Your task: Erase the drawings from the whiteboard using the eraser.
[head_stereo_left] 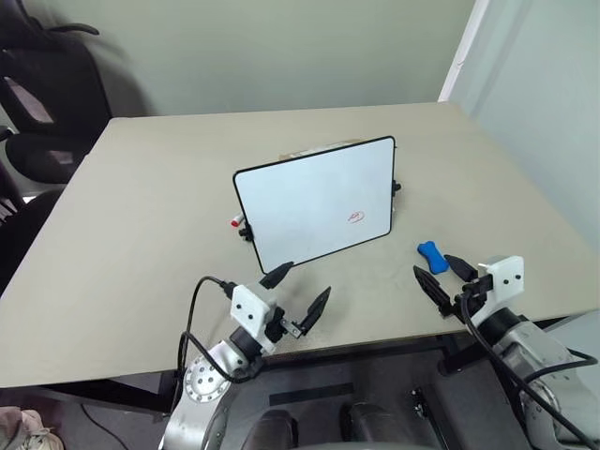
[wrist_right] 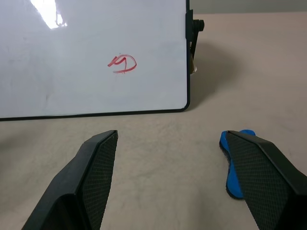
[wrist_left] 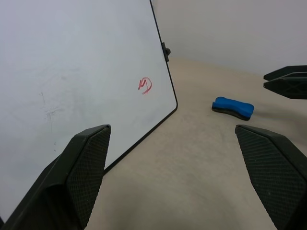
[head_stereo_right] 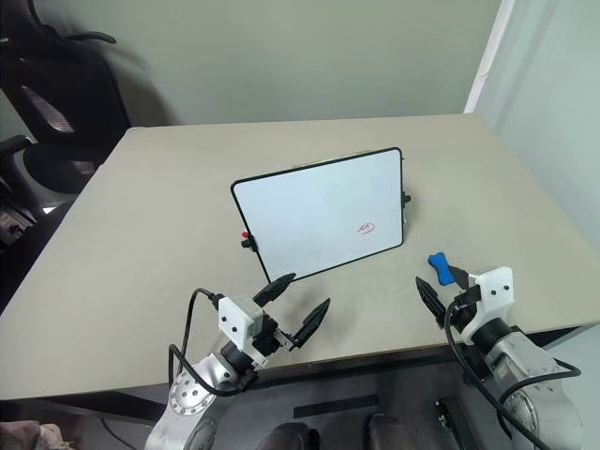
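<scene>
The whiteboard (head_stereo_left: 319, 202) stands propped upright in the middle of the table, facing me. A small red scribble, the drawings (head_stereo_left: 355, 217), sits near its lower right corner and shows up close in the right wrist view (wrist_right: 123, 63). The blue bone-shaped eraser (head_stereo_left: 431, 254) lies flat on the table to the right of the board. My right gripper (head_stereo_left: 439, 270) is open just in front of the eraser, one finger beside it, holding nothing. My left gripper (head_stereo_left: 302, 286) is open and empty, in front of the board's lower left part.
A red-tipped marker (head_stereo_left: 235, 222) pokes out behind the board's left edge. Black office chairs (head_stereo_left: 47, 103) stand off the table's far left corner. The table's front edge (head_stereo_left: 375, 342) runs just under both grippers.
</scene>
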Tool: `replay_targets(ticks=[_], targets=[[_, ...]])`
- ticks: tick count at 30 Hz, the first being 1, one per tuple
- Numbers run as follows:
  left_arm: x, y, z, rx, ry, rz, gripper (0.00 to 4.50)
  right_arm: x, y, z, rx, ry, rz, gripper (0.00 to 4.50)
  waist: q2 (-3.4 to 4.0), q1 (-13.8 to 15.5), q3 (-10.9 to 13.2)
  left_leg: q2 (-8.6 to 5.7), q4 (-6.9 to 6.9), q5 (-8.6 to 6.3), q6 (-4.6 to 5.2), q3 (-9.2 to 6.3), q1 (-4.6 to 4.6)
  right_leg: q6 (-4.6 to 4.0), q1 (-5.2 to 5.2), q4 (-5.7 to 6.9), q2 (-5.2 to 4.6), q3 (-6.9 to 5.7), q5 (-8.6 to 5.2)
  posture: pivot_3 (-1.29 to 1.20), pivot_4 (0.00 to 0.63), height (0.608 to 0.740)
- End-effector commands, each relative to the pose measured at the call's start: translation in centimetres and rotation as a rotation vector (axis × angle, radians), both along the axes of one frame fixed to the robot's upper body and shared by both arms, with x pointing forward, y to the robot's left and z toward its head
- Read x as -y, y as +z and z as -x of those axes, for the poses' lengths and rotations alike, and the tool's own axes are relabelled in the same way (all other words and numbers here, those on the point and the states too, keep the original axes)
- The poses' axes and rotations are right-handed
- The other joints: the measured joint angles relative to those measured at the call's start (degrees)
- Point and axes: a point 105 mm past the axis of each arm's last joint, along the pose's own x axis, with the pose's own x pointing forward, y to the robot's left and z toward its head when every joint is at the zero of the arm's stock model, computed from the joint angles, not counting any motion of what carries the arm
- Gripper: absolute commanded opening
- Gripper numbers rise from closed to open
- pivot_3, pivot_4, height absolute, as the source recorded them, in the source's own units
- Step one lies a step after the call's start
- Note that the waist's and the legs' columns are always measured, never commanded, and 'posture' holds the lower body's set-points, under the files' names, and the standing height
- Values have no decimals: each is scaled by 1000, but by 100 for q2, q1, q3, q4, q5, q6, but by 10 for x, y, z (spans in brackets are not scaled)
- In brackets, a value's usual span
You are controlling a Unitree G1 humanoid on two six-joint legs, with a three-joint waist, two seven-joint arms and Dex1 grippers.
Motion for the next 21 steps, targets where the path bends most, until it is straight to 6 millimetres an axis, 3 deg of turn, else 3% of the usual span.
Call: replay_targets(ticks=[1, 11, 21], targets=[[0, 14, 2, 53, 2, 3, 4500, -1, 9, 1, 40, 14, 15, 3817, 1, 1, -1, 0, 0, 0, 0, 0, 0, 0, 0, 0, 0, 0, 0, 0, 150, 736], [10, 6, -2, 53, -12, -14, 4500, 2, 12, -6, 44, -4, 9, 3817, 0, -2, 0, 0, 0, 0, 0, 0, -1, 0, 2, 1, 0, 0, 0, 0, 150, 736], [-11, 19, -10, 98, 68, -3, 4500, 14, 22, -16, -23, -69, -28, 3817, -1, -2, 0, 0, 1, 7, 12, 1, -1, 0, 15, 5, 0, 0, 0, 0, 150, 736]])
